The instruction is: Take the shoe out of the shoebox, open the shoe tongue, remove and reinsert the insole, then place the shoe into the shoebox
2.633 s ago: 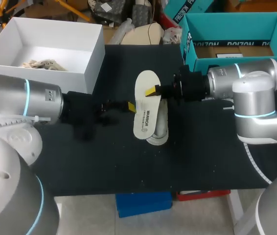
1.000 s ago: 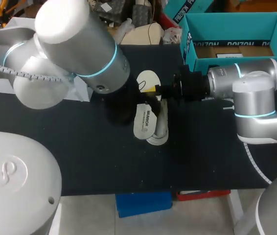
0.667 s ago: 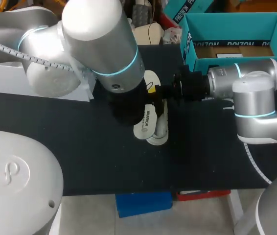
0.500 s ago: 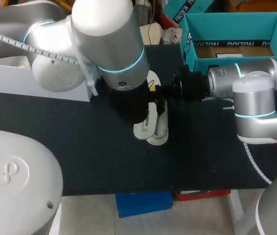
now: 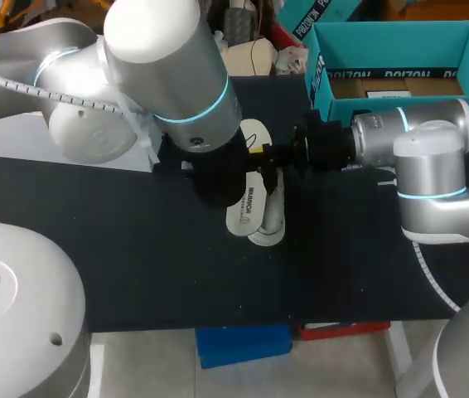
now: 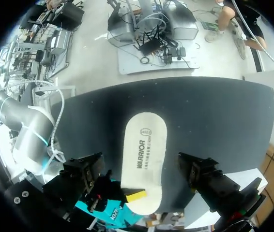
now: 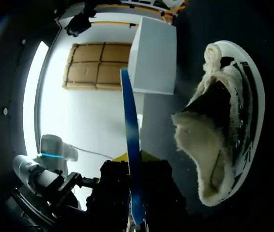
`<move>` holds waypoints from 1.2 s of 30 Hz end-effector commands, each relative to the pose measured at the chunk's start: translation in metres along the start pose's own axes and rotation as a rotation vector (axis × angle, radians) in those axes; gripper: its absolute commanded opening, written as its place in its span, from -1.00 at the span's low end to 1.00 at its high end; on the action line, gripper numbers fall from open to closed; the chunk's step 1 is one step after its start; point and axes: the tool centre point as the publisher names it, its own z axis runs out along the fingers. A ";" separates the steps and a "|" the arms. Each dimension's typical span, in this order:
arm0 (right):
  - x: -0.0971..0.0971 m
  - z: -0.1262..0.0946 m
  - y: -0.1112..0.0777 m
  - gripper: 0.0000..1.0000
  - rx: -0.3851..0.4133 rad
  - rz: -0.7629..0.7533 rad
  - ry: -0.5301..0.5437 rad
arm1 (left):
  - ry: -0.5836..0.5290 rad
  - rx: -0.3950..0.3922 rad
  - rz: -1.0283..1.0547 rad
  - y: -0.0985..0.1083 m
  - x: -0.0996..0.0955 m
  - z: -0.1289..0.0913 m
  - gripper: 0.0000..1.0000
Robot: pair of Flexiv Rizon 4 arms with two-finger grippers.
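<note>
Right tool (image 5: 261,152) is pinching the white foam insole (image 5: 246,201) by its edge, holding it over the cream fleece-lined shoe (image 5: 273,217) lying on the black table (image 5: 152,265), likely for reinsertion; left tool (image 6: 139,170) is hovering above it, spread wide.

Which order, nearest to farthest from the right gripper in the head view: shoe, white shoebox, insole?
1. insole: held between the fingers of the right gripper.
2. shoe: right beside the insole, toward the table's front edge.
3. white shoebox: far off at the table's left.
</note>
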 end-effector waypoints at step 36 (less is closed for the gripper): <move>0.000 0.001 0.001 -1.00 0.001 0.001 -0.001 | 0.041 -0.074 0.041 0.155 0.011 0.012 1.00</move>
